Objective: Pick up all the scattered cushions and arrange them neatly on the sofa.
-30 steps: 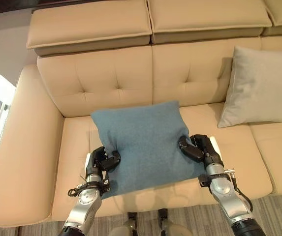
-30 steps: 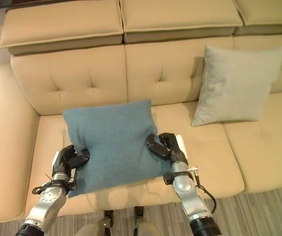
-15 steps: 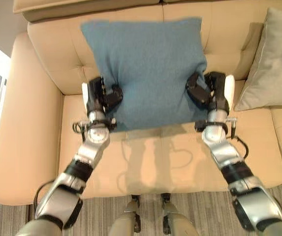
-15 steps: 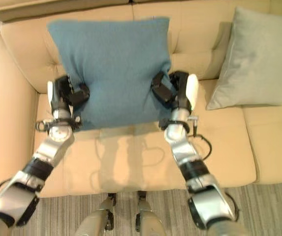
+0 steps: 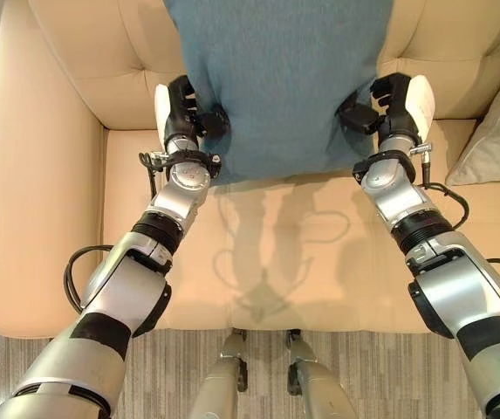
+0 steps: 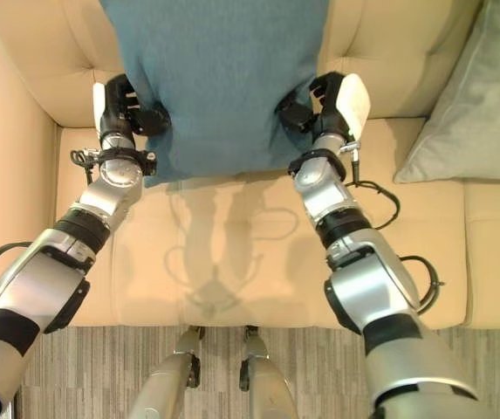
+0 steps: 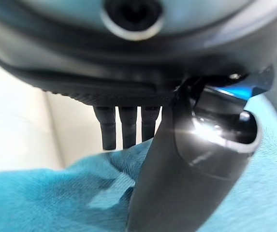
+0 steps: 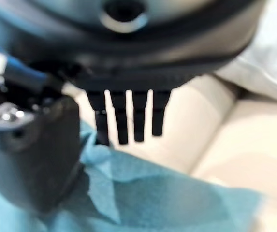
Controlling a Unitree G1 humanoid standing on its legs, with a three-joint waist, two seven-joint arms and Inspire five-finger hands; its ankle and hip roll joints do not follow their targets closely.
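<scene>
Placing step — blue cushion (image 5: 280, 83) is up against the sofa (image 5: 49, 175) backrest, its bottom edge just above the seat. Left hand (image 5: 182, 122) and right hand (image 5: 389, 106) are each opening to release a lower side edge, thumb over cloth. Next, I'd say: lean it on the backrest, and finish letting go. Grey cushion (image 6: 472, 113) sits off to the right.

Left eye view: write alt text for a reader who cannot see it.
Both robot hands, left hand and right hand, are opening at the side edges of a blue cushion against the beige sofa backrest. A grey cushion leans at the right.
</scene>
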